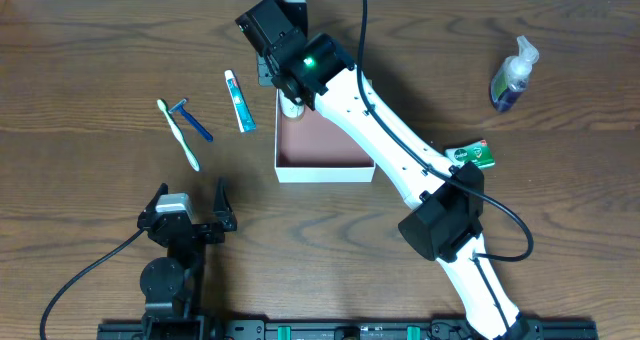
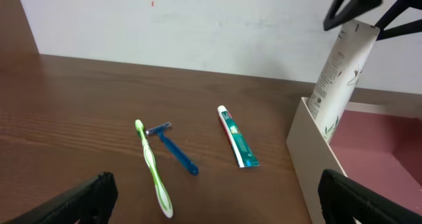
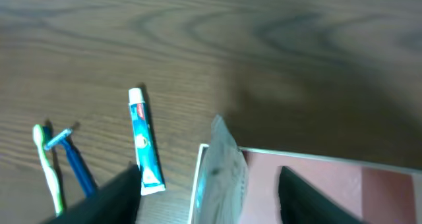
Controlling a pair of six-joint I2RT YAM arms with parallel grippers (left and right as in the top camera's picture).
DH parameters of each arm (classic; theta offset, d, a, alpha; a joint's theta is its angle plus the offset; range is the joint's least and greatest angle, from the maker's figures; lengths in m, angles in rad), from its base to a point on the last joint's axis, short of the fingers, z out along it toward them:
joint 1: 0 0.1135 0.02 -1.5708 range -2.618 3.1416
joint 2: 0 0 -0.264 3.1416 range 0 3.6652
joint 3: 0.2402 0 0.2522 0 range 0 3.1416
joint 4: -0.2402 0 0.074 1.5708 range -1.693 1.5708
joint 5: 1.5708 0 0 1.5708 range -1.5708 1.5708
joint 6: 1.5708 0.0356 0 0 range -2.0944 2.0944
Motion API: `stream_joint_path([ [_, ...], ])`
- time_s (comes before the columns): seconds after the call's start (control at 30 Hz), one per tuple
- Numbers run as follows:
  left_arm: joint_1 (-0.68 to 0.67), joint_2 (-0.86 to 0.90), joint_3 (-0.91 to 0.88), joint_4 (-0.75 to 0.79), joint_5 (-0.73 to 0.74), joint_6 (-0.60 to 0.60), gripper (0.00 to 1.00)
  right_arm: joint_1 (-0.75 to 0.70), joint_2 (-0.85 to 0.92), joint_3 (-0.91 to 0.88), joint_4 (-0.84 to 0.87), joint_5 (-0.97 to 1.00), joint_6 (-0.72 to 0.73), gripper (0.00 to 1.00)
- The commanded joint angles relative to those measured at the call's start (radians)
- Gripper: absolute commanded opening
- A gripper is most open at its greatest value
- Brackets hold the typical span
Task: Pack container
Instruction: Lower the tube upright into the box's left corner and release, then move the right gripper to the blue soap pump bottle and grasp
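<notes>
The container (image 1: 325,172) is a square shallow box with white walls and a reddish-brown inside, at the table's middle. It also shows in the left wrist view (image 2: 310,158) and the right wrist view (image 3: 343,178). A white tube (image 2: 339,72) stands tilted in the container's far left corner; it also shows in the right wrist view (image 3: 221,174). My right gripper (image 1: 287,88) is over that corner, and its fingers (image 3: 211,201) are spread on either side of the tube with gaps. My left gripper (image 1: 190,215) is open and empty near the front left, as the left wrist view (image 2: 217,211) shows.
Left of the container lie a toothpaste tube (image 1: 239,100), a blue razor (image 1: 192,120) and a green-white toothbrush (image 1: 179,134). A purple pump bottle (image 1: 512,75) lies at the far right. A green packet (image 1: 472,156) lies beside my right arm.
</notes>
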Motion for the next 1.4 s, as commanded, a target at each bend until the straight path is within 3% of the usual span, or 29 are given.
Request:
stream_joint_path([
  [0.0,0.005,-0.006,-0.018,-0.037,-0.009,0.017,0.98,-0.005,-0.023,0.042,0.008,-0.014,-0.037,0.73],
  [0.37,0.005,-0.006,-0.018,-0.037,-0.009,0.017,0.98,-0.090,-0.137,0.278,-0.210,-0.010,-0.105,0.92],
  [0.53,0.005,-0.006,-0.018,-0.037,-0.008,0.017,0.98,-0.269,-0.210,0.306,-0.389,-0.010,-0.115,0.99],
  [0.73,0.005,-0.006,-0.018,-0.037,-0.008,0.017,0.98,-0.543,-0.210,0.288,-0.541,-0.102,-0.151,0.99],
  [0.97,0.005,-0.006,-0.018,-0.037,-0.009,0.017,0.98,-0.736,-0.203,0.114,-0.499,-0.205,-0.257,0.99],
  [1.37,0.005,-0.006,-0.018,-0.037,-0.008,0.017,0.98,-0.815,-0.203,-0.204,-0.285,-0.189,-0.360,0.99],
])
